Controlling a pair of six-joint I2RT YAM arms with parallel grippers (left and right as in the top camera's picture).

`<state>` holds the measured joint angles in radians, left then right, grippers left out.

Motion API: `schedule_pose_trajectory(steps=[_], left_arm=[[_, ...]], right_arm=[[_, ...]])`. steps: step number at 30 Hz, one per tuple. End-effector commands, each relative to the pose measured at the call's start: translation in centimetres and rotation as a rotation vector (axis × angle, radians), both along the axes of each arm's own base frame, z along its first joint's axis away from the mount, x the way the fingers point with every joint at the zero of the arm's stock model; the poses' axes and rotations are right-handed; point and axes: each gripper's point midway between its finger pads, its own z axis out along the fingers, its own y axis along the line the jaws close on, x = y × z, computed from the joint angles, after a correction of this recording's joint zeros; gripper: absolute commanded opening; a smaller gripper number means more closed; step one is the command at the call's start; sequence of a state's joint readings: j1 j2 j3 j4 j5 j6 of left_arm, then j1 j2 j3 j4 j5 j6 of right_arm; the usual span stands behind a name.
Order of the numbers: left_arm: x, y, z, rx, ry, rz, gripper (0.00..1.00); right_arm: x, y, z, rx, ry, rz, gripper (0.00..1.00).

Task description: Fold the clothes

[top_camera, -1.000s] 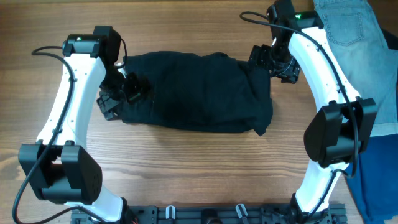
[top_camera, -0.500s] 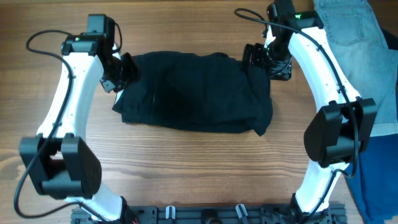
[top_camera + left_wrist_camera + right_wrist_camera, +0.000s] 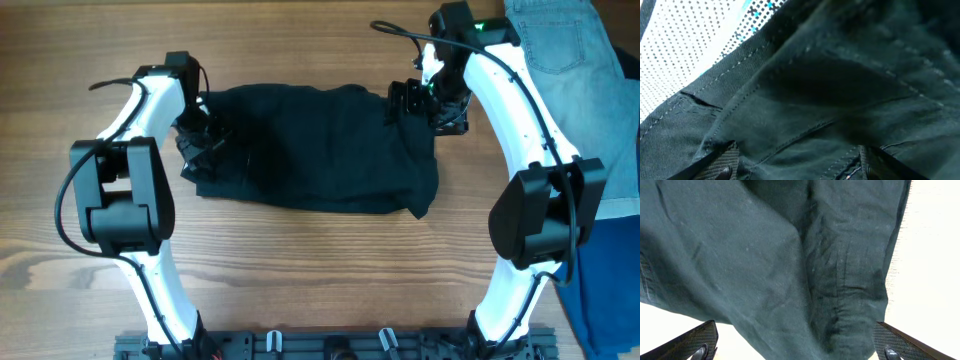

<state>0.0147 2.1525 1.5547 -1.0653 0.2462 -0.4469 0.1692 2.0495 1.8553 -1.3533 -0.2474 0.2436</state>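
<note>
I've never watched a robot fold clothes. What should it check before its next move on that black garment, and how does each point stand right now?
1. Black garment lies wholly on the table: ok.
2. Garment smoothed flat: not ok, it is rumpled, with uneven edges.
3. Left gripper over the garment's left edge, jaws apart: ok.
4. Right gripper over the upper right corner as the overhead view shows it, jaws wide apart: ok.
5. Fabric sitting between the fingers, ready to pinch: cannot tell.
6. Denim garment and blue cloth lie apart from the black one: ok.
</note>
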Motion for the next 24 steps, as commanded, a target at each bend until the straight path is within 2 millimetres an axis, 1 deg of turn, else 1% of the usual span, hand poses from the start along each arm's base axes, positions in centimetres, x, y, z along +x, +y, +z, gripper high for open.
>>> schedule_pose_trajectory(steps=[1,2,3,4,5,6,7,8,9,10,11,12,13,14,15,16,18,19,21,22,24], left_arm=[[0.4,0.7,-0.7,-0.008,-0.012,0.001,0.79],[0.6,0.8,-0.7,-0.008,-0.02,0.005,0.76],[0.8,1.0,-0.7,-0.008,-0.029,0.01,0.69],[1.1,1.2,-0.7,-0.008,-0.04,0.016,0.5],[1.4,1.5,-0.7,-0.007,-0.053,0.022,0.32],[1.8,1.7,-0.7,-0.006,-0.068,0.026,0.4],[2.3,2.0,-0.8,-0.004,-0.088,0.032,0.76],[2.7,2.2,-0.7,-0.005,-0.105,0.039,0.87],[3.1,2.4,-0.7,-0.007,-0.122,0.052,0.85],[3.5,2.6,-0.6,-0.014,-0.137,0.057,0.67],[3.7,2.6,-0.5,-0.021,-0.145,0.062,0.61],[3.8,2.4,-0.5,-0.036,-0.149,0.062,0.68],[3.8,2.2,-0.4,-0.046,-0.15,0.062,0.81],[3.8,2.2,-0.4,-0.045,-0.15,0.061,0.83],[3.8,2.2,-0.4,-0.046,-0.152,0.057,0.75],[4.0,2.1,-0.3,-0.05,-0.159,0.049,0.71],[4.6,1.8,0.5,-0.071,-0.196,0.049,0.76],[5.4,1.2,1.6,-0.109,-0.242,0.046,0.75],[6.3,0.5,3.2,-0.153,-0.302,0.041,0.75],[7.0,0.2,4.4,-0.174,-0.347,0.039,0.75],[7.7,0.2,6.6,-0.176,-0.415,0.031,0.73]], right_arm=[[-0.3,0.4,0.7,0.019,-0.015,0.035,1.0],[-0.3,0.4,0.7,0.019,-0.014,0.034,1.0],[-0.4,0.4,0.7,0.019,-0.013,0.035,1.0],[-0.4,0.4,0.7,0.019,-0.012,0.035,1.0],[-0.4,0.4,0.7,0.018,-0.01,0.035,1.0],[-0.5,0.3,0.7,0.018,-0.008,0.037,1.0],[-0.6,0.3,0.7,0.018,-0.005,0.037,1.0],[-0.6,0.3,0.7,0.017,-0.004,0.037,1.0],[-0.6,0.3,0.7,0.017,-0.003,0.037,1.0],[-0.6,0.3,0.7,0.017,-0.002,0.037,1.0],[-0.6,0.3,0.7,0.017,-0.002,0.038,1.0],[-0.6,0.3,0.7,0.017,-0.002,0.038,1.0],[-0.6,0.3,0.7,0.017,-0.001,0.038,1.0],[-0.7,0.3,0.7,0.017,-0.001,0.038,0.99],[-0.7,0.3,0.7,0.017,-0.001,0.037,1.0],[-0.7,0.3,0.7,0.017,-0.001,0.037,1.0],[-0.7,0.3,0.7,0.017,-0.001,0.038,1.0],[-0.7,0.3,0.7,0.017,-0.001,0.037,1.0],[-0.6,0.3,0.7,0.017,-0.002,0.038,1.0],[-0.6,0.3,0.7,0.017,-0.003,0.037,1.0],[-0.6,0.3,0.7,0.017,-0.004,0.037,1.0]])
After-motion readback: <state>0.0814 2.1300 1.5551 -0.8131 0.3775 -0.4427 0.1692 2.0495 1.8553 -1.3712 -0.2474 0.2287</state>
